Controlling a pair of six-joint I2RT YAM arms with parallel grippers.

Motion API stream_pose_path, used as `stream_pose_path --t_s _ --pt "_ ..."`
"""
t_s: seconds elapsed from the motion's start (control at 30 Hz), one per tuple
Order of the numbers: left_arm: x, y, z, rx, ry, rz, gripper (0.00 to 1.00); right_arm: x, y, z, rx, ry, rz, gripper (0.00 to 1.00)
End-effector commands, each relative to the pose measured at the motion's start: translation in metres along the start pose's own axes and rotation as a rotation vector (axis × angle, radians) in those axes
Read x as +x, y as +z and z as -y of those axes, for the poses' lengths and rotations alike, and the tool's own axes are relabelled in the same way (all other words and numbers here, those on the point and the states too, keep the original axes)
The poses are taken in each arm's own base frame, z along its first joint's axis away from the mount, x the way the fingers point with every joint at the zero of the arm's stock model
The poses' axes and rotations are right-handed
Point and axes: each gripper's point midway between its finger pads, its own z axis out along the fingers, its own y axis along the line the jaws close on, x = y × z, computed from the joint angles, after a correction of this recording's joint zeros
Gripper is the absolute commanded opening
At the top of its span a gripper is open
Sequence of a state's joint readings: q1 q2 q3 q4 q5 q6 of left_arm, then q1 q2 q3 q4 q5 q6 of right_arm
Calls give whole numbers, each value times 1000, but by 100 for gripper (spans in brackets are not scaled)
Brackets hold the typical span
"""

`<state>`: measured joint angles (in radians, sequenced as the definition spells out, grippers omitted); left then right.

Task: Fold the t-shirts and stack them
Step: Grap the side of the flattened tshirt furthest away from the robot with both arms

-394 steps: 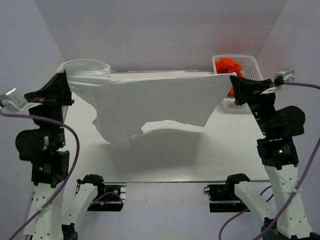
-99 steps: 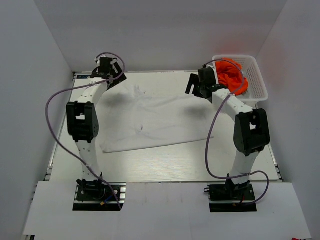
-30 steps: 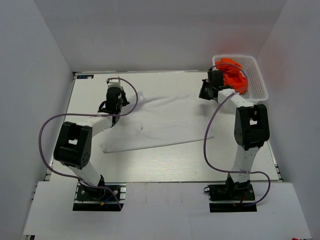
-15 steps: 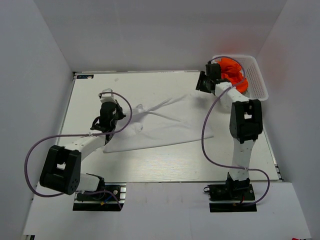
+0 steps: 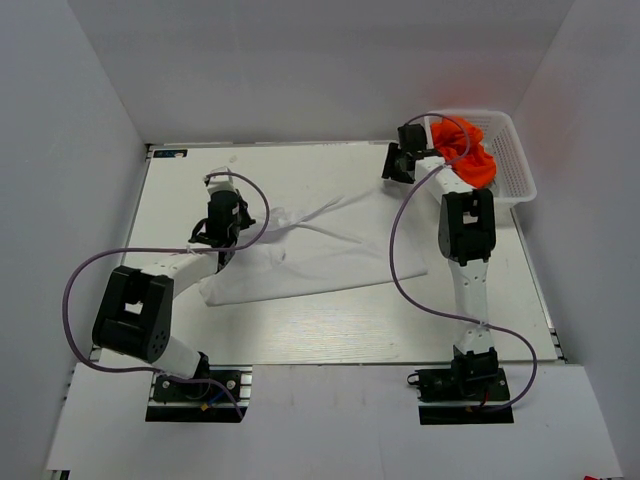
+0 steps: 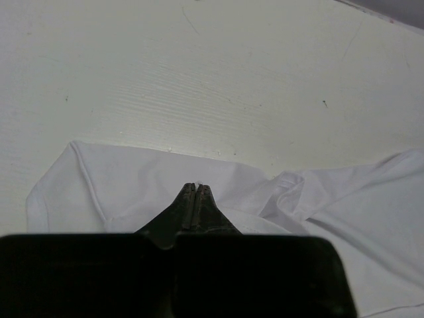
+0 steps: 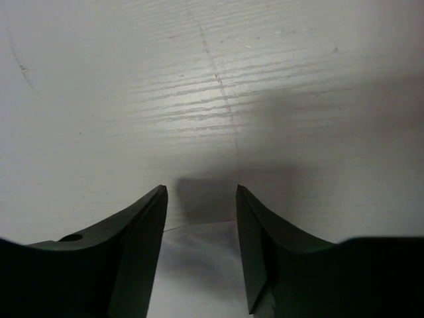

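Top external view: the white t-shirt (image 5: 320, 250) lies crumpled but mostly spread in the middle of the table (image 5: 300, 330). The orange t-shirts (image 5: 468, 150) sit bunched in the basket (image 5: 515, 170) at about 1 o'clock.

The left gripper (image 6: 197, 189) is squeezed tight, its tips above the white shirt's edge at about 10 o'clock. I cannot tell if a bit of cloth is nipped between them. The right gripper (image 7: 201, 193) is let go, its jaws apart and holding nothing. It is above bare table by the shirt's 1 o'clock corner, and a bit of white cloth shows just under it.

I think the shirt is very light, thin and floppy. It will sag, wrinkle and slide on the smooth table. It will not break. A good place to pinch it is an edge or a corner, one on each side, so it stays flat when it is folded.

I can see no words, tags or brand marks anywhere.
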<state>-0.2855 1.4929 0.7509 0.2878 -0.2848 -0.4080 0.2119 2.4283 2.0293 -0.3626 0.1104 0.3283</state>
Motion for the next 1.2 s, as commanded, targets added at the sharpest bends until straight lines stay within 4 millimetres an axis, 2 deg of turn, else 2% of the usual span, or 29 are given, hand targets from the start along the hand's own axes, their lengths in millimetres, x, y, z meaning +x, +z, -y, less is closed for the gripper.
stream_pose_path --t_s 0.0,0.03,0.1,0.13,0.23,0.3,0.43,0.47,0.53,0.57,0.6,0.63,0.67,0.7,0.73,0.77,0.83,0.87,0.9,0.93,1.0,1.03,1.1,1.13,1.17 --pt "-13 2 5 -3 3 23 0 17 -5 8 48 -2 -60 50" --pt "-13 2 5 -3 3 23 0 16 -12 9 53 -4 -57 47" --pt "-17 2 7 0 1 31 0 29 -14 11 58 -7 -79 47" --pt "-17 3 5 -9 1 35 0 29 -16 14 75 -9 -75 47" --pt "-17 3 5 -10 10 35 0 35 -22 18 108 -29 -92 53" --pt "-18 3 3 -18 10 39 0 39 -21 18 118 -39 -98 52" --pt "-15 4 2 -22 12 30 0 46 -21 12 107 -56 -111 31" --pt "-15 4 2 -22 12 30 0 43 -20 6 79 -56 -96 16" --pt "-15 7 3 -22 22 29 0 35 -19 -4 46 -82 -59 7" --pt "-23 8 7 -14 15 49 0 30 -20 -8 31 -102 -45 0" --pt "-29 8 7 -20 12 63 0 13 -21 -14 17 -101 7 0" --pt "-27 10 7 -24 24 53 0 8 -23 -17 15 -98 21 0" --pt "-37 11 10 -25 17 75 0 0 -26 -19 12 -99 44 0" --pt "-39 11 10 -26 29 73 0 -14 -33 -21 7 -90 86 0" --pt "-37 11 9 -30 32 65 0 -20 -37 -19 16 -84 105 0" --pt "-43 11 11 -25 28 75 0 -41 -55 -25 3 -88 169 0" --pt "-47 5 11 -24 27 78 0 -35 -57 -22 -6 -99 185 0" --pt "-47 2 11 -24 27 79 0 -30 -64 -20 -10 -102 189 0" --pt "-49 -1 12 -14 26 79 0 -35 -75 -24 -35 -116 213 0" --pt "-47 -6 10 -15 15 76 0 -17 -69 -21 -47 -126 203 0" --pt "-37 -12 7 -11 -8 59 0 -20 -81 -22 -69 -123 233 0" --pt "-32 -16 6 -4 -5 45 0 -11 -82 -20 -76 -118 249 0" --pt "-23 -26 2 3 -39 35 0 -14 -91 -20 -88 -114 275 0" --pt "-13 -30 -3 -4 -43 20 0 -9 -92 -18 -84 -117 270 0" --pt "-11 -33 -4 4 -43 16 0 -9 -101 -18 -89 -113 278 0"
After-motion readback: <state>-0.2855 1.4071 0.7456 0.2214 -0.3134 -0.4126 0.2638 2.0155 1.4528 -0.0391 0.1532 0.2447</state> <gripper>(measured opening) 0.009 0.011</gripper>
